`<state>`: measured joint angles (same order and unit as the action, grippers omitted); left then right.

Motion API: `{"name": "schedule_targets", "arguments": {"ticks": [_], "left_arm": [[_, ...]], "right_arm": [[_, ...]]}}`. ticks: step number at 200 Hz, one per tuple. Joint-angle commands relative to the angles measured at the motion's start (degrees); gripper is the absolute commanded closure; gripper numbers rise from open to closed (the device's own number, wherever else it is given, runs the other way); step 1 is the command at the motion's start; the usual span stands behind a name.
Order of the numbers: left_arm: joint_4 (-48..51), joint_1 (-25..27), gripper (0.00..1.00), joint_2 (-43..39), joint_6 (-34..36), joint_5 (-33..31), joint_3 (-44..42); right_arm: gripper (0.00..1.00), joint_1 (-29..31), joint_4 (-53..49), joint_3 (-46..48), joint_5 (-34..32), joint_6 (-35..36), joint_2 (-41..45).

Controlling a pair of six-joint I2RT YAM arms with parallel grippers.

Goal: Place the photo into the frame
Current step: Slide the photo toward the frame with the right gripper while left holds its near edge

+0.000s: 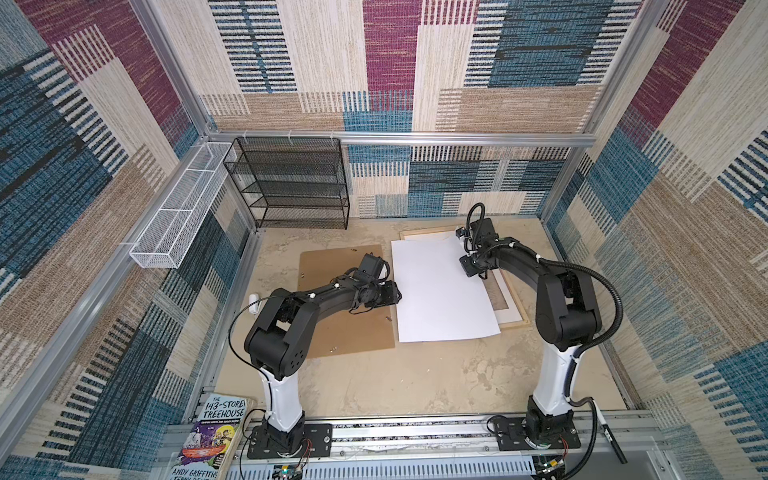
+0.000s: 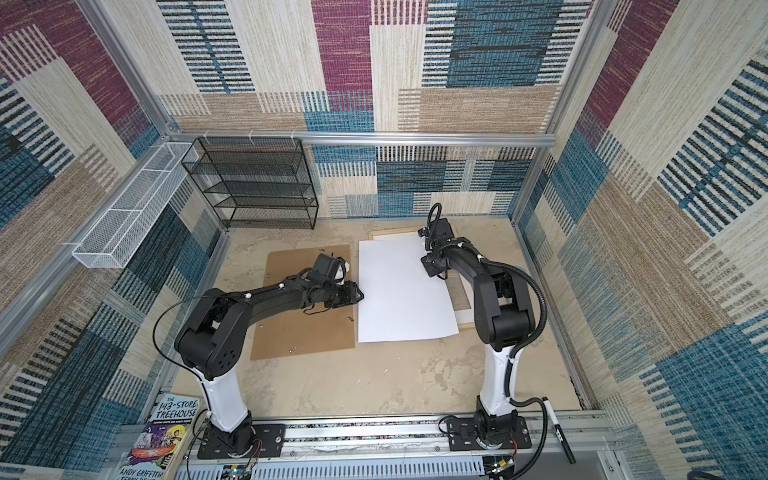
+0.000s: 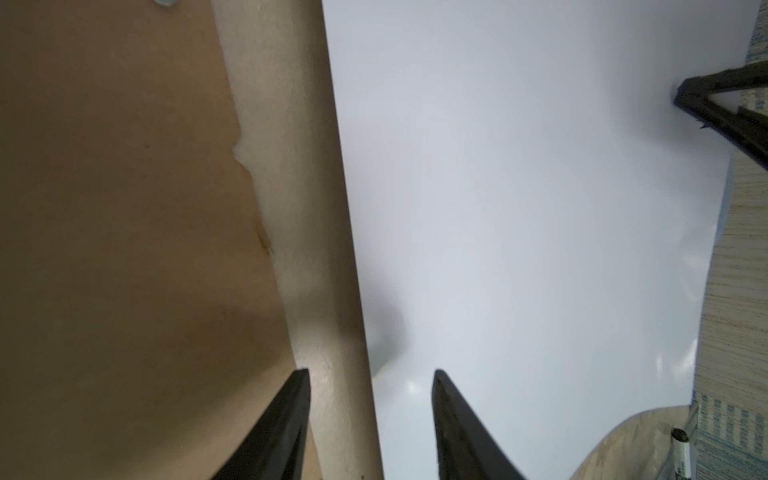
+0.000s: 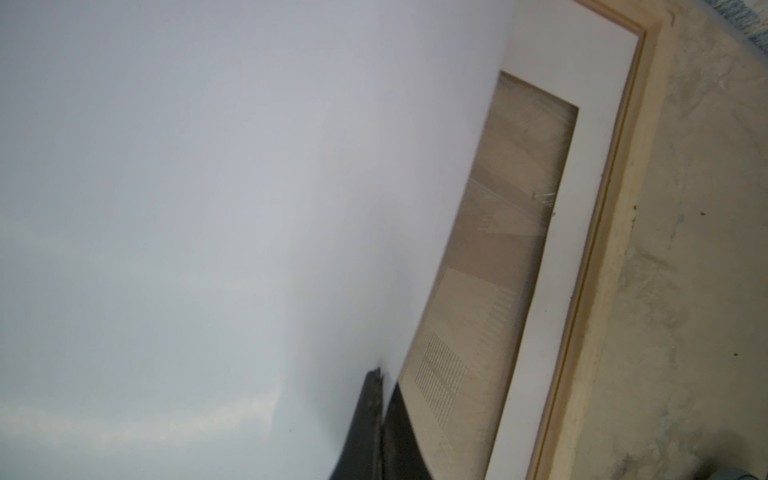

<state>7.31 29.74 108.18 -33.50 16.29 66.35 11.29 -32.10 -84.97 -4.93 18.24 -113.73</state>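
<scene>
1. Currently the photo (image 1: 440, 291) lies white back up and skewed over the frame (image 1: 515, 323). It is not square with the rails, its near edge sticks out past the near rail, and it is not seated.
2. Right gripper (image 4: 380, 374) is clamped on the photo's right edge, and the sheet bows up there in the right wrist view.
3. Left gripper (image 3: 370, 374) has its fingers apart, one to each side of the photo's left edge. It grasps nothing that I can see.
4. Handling, my guess: a light, thin, floppy sheet with a smooth, slightly glossy back. It sags when held on one side only and creases easily. Best taken at the margins on two opposite edges, pinched lightly and kept flat.
5. A white mat (image 4: 561, 249) with a cut-out window sits inside the frame. The pane under it is probably fragile, so lower the photo and don't press.
6. A brown board (image 1: 332, 332) lies just left of the photo.
7. Writing: the book (image 1: 216, 432) at the near edge reads "143-STORE… TREEHOUSE" and "ANDY GRIFFITH…". The pen (image 1: 611, 436) has a label too small to read. The photo's back is blank.
</scene>
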Motion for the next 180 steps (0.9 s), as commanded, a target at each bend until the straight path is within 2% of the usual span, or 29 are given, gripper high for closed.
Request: {"name": "schedule_targets", "arguments": {"ticks": [1,52,136,180], "left_arm": [[-2.79,0.05,0.51,0.69,-1.16,3.13,0.45],[-5.27,0.41,0.57,1.76,-1.94,5.12,0.55],[-6.79,0.68,0.87,0.85,-2.63,6.38,0.09],[-6.92,1.35,0.98,0.20,-2.96,6.81,0.62]], "right_arm": [[1.00,0.00,2.12,0.30,0.57,0.15,0.58],[1.00,0.00,2.91,1.33,2.63,-1.53,1.05],[1.00,-1.69,4.08,2.70,10.04,-8.04,2.67],[1.00,-1.74,3.55,3.41,11.08,-8.44,4.36]]}}
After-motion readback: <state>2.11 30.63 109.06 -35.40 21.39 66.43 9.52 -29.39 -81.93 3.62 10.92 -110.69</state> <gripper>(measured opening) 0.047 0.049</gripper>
